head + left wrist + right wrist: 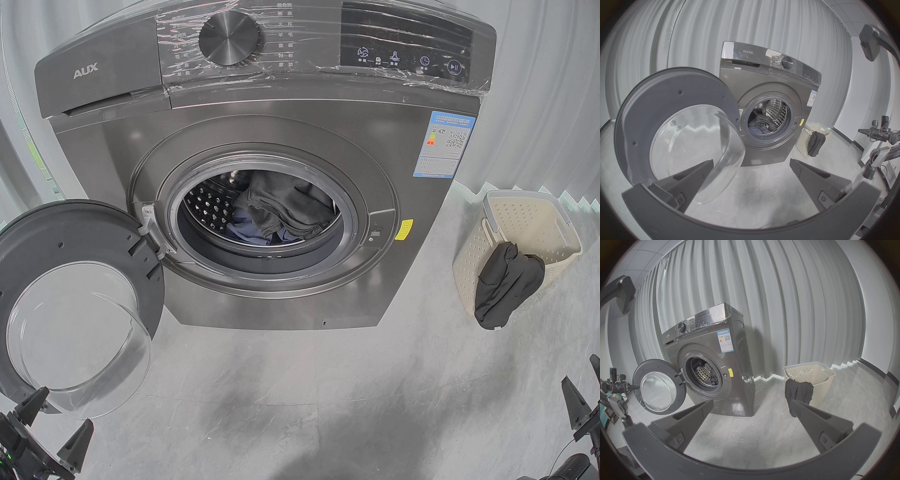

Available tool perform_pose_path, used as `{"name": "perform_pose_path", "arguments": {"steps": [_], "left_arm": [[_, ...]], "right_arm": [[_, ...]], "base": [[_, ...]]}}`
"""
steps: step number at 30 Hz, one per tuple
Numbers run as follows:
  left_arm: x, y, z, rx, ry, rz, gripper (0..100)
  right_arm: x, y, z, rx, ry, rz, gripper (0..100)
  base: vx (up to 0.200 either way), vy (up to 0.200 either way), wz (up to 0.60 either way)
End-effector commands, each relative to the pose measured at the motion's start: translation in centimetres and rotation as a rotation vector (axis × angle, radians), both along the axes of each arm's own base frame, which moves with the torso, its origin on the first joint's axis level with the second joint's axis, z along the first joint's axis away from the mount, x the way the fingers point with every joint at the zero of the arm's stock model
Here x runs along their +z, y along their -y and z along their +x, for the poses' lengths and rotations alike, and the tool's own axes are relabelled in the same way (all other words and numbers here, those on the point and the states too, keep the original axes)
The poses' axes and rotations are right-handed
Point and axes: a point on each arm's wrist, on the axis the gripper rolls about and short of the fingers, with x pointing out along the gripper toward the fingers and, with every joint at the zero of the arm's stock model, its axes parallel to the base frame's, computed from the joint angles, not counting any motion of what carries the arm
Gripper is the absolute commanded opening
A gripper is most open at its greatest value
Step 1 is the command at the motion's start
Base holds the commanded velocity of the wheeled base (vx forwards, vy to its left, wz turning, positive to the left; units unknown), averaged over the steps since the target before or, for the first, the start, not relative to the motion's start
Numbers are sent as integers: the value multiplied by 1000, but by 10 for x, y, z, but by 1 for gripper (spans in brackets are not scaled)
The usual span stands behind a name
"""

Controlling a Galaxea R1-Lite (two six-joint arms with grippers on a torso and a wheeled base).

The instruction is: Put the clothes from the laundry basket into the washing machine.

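Grey floor (350,387), curtain (544,94) behind; washing machine (400,137) door (75,228) open, clothes (284,203) in drum (206,203). One dark garment (506,284) draped over laundry basket (531,219) rim, right of machine. L tool (750,161), R tool (750,402) both open, empty. Next, likely: R tool pinches thick fold at rim, lifts clear.

The pale grey, marbled floor (312,387) carries the washing machine (269,112) at 12 o'clock in the head view. The cream laundry basket (467,262) stands on the floor at 3 o'clock, near the machine but not touching it.
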Motion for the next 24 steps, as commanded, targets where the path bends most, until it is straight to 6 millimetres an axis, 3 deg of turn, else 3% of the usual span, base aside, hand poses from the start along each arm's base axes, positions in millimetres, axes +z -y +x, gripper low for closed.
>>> {"name": "perform_pose_path", "arguments": {"steps": [1, 8, 13, 20, 24], "left_arm": [[-18, -5, -20, 73, 79, -23, 100], [-19, -5, -20, 160, 68, -6, 100], [-23, -1, -26, 313, 105, 69, 100], [-25, -1, -28, 282, 125, 108, 100], [-26, -1, -28, 288, 118, 88, 100]], "right_arm": [[-15, 1, -17, -39, 64, 0, 100], [-36, -3, -26, -8, -11, -3, 100], [-36, 1, -26, -185, -12, -24, 100], [-37, 1, -26, -193, -26, -48, 100], [-41, -1, -26, -112, -63, -116, 100]], "base": [[0, 0, 0], [0, -86, 0], [0, 0, 0], [0, 0, 0], [0, 0, 0]]}}
